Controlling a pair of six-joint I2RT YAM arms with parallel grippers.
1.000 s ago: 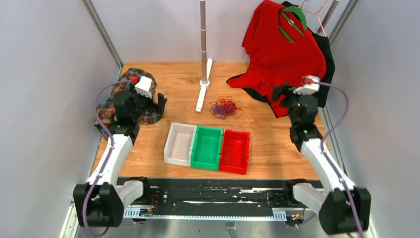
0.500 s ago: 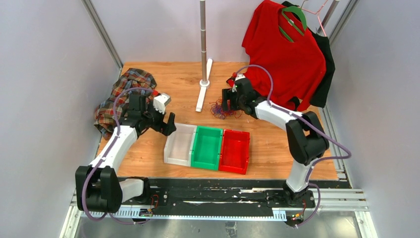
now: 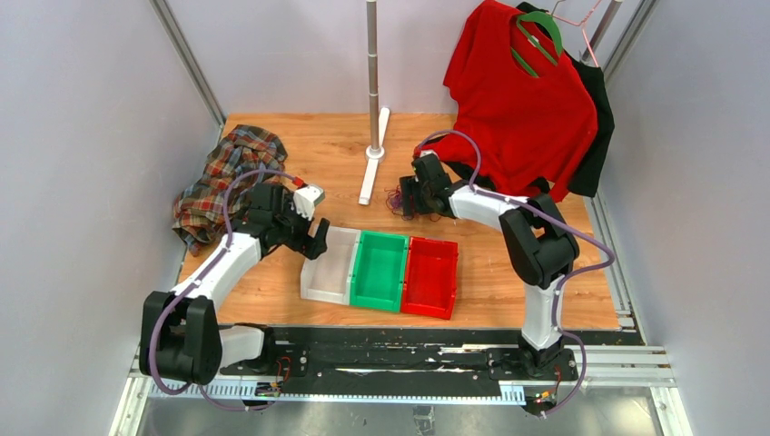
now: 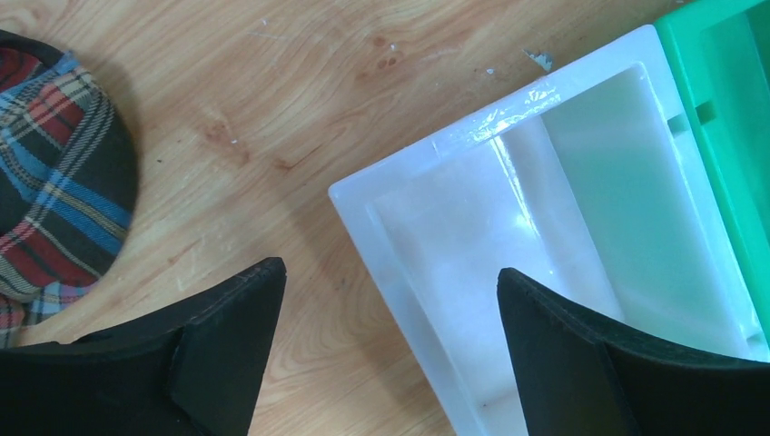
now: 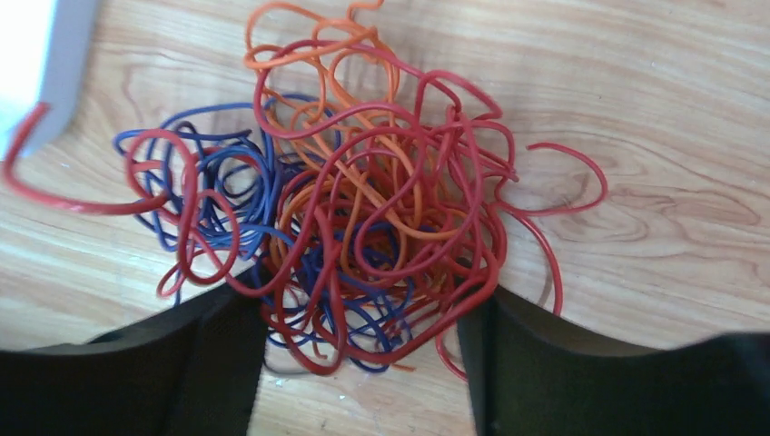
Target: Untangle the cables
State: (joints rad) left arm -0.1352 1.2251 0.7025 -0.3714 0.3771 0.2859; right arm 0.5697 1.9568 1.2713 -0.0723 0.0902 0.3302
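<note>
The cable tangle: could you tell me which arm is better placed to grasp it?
Right: the open right gripper straddles the cables; the left gripper hangs open over the white bin.

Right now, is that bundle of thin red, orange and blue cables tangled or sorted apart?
Tangled. The thin red, orange and blue cables lie in one heap on the wooden table, loops threaded through each other.
</note>
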